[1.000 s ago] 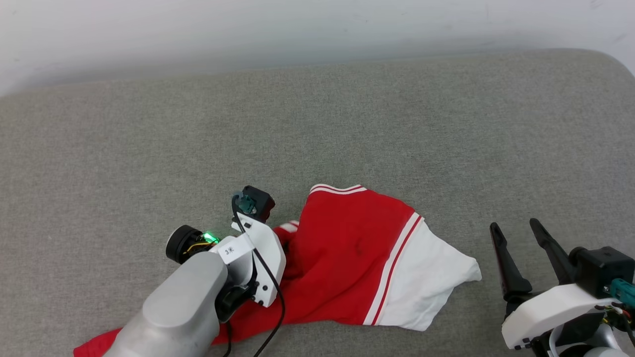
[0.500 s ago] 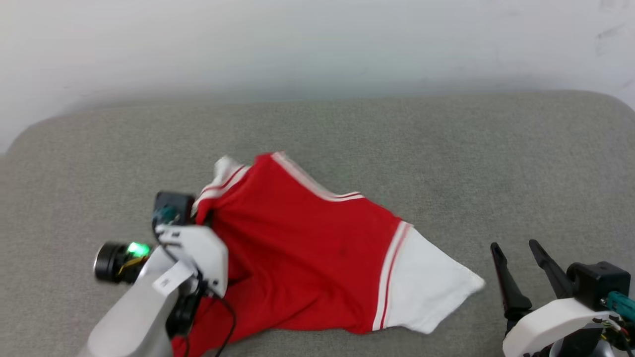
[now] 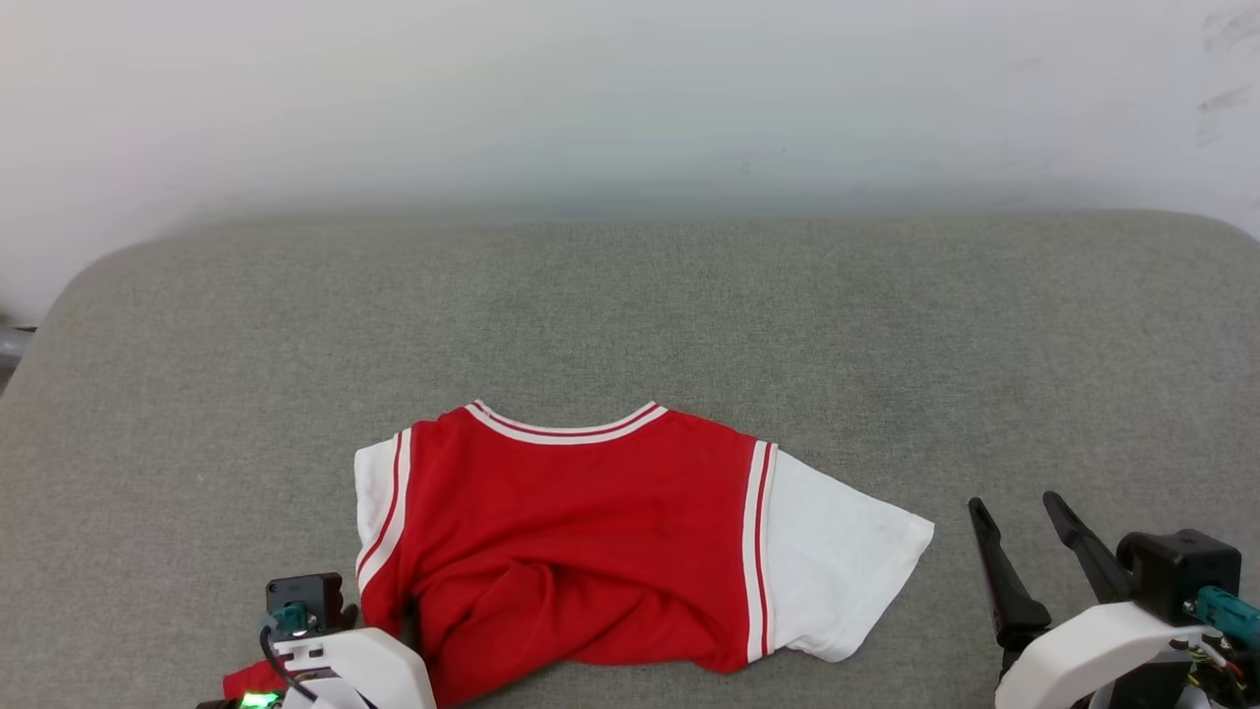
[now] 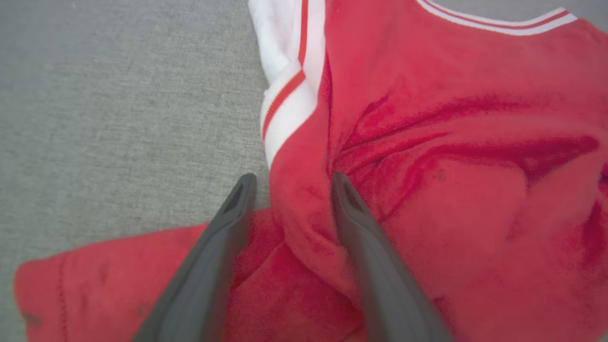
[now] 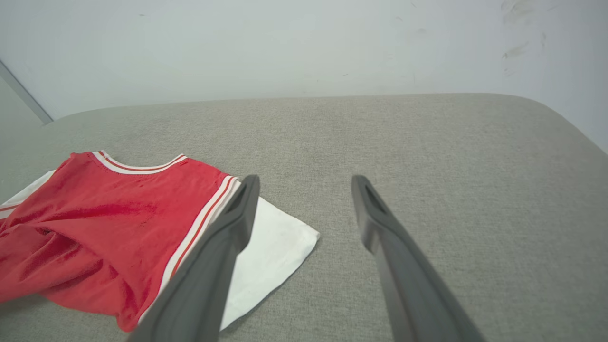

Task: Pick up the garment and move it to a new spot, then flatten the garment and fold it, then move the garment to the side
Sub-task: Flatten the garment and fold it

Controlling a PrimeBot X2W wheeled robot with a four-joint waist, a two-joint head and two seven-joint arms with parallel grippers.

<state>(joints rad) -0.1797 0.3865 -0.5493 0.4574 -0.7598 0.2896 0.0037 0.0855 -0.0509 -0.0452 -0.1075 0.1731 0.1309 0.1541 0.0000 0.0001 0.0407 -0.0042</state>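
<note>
Garment, a red shirt with white sleeves and striped red-and-white trim, is laid near the front edge of a gray cushion, left of its middle, with the collar turned toward the far edge. Its lower part is rumpled. The left gripper is held open, its fingers set astride a raised red fold beside one sleeve. The right gripper is held open over bare cushion, near the other sleeve.

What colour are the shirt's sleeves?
White sleeves, with red-and-white stripes where they meet the red shirt; clearest in the head view.
</note>
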